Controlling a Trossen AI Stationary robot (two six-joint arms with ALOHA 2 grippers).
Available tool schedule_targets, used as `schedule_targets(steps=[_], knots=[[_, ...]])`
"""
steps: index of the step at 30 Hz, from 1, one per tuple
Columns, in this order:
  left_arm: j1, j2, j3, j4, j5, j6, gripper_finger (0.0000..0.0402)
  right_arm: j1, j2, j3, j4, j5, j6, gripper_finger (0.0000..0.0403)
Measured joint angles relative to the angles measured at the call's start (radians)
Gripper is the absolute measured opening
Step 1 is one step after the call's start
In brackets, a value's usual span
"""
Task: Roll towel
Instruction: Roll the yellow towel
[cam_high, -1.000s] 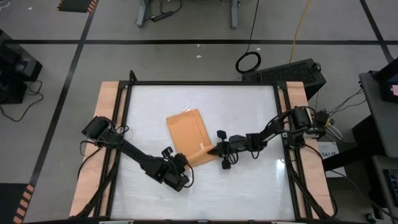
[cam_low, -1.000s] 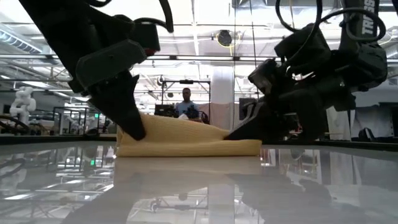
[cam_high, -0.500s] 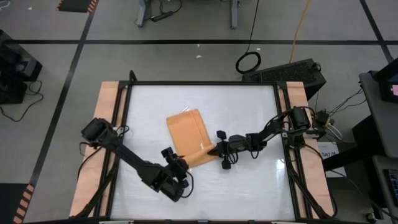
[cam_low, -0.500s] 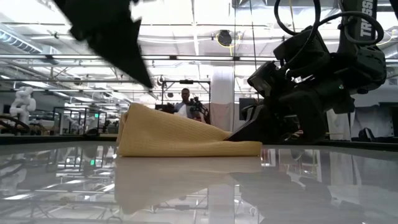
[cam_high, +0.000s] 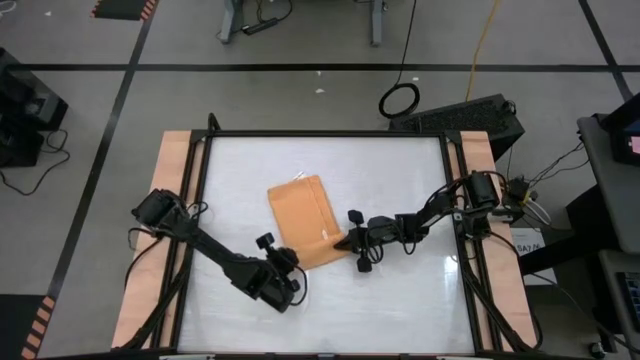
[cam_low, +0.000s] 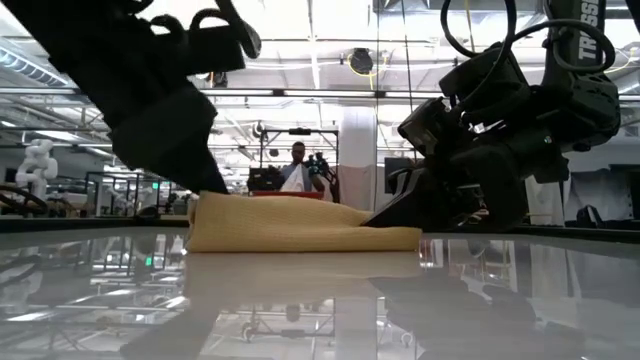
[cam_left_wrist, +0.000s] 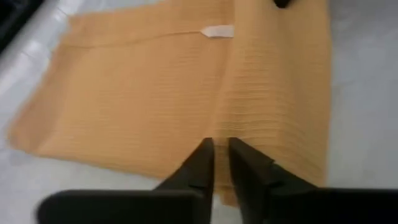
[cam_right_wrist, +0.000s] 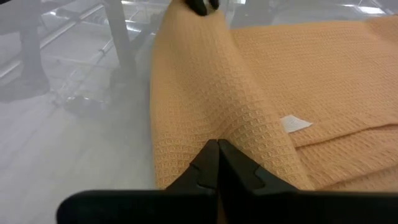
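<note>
I read the right pincer (cam_high: 343, 240) as fully closed, its two fingers pinched onto the near rolled edge of the towel (cam_high: 305, 218) at that edge's right end. The right wrist view confirms fabric caught between the closed fingers (cam_right_wrist: 214, 163).

The left pincer (cam_high: 283, 258) sits at the left end of the same rolled edge. Its fingers (cam_left_wrist: 202, 163) stand nearly together with a thin slit between them, tips at the fold; I cannot tell whether they have cloth in them.

Progress, as I judge it:
- Done: the towel's near edge is turned over into one low, soft hump, seen from the low view as a rounded ridge (cam_low: 300, 222) lying on the bench (cam_high: 400, 190).
- Left: most of the towel's length lies flat beyond that ridge and is not yet rolled. I would put the task at an early stage.

Materials and shapes:
- The towel is an orange-tan rectangle of thin, waffle-textured weave, limp and easily creased. It lies near the middle of the bench.
- A small white tag (cam_right_wrist: 293, 124) sits on the flat part, just beyond the ridge.
- The bench surface is white, smooth and glossy, and mirrors the towel.
</note>
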Motion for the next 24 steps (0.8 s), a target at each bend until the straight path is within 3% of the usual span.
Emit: schedule_targets(steps=[5, 8, 12, 18, 24], knots=[[0.002, -0.002, -0.050, 0.063, 0.011, -0.027, 0.0006, 0.000, 0.000, 0.000, 0.000, 0.000, -0.002, 0.0000], [-0.007, -0.018, -0.050, 0.059, -0.004, -0.042, 0.0012, 0.000, 0.000, 0.000, 0.000, 0.000, -0.004, 0.0000], [-0.056, -0.108, -0.044, 0.052, -0.127, -0.092, 0.0039, 0.000, 0.000, 0.000, 0.000, 0.000, -0.004, 0.0000], [-0.164, -0.144, -0.045, 0.058, -0.228, -0.120, 0.0126, 0.000, 0.000, 0.000, 0.000, 0.000, -0.010, 0.0000], [-0.189, -0.029, -0.045, 0.147, -0.288, -0.158, 0.0255, 0.000, 0.000, 0.000, 0.001, 0.000, -0.012, 0.0000]])
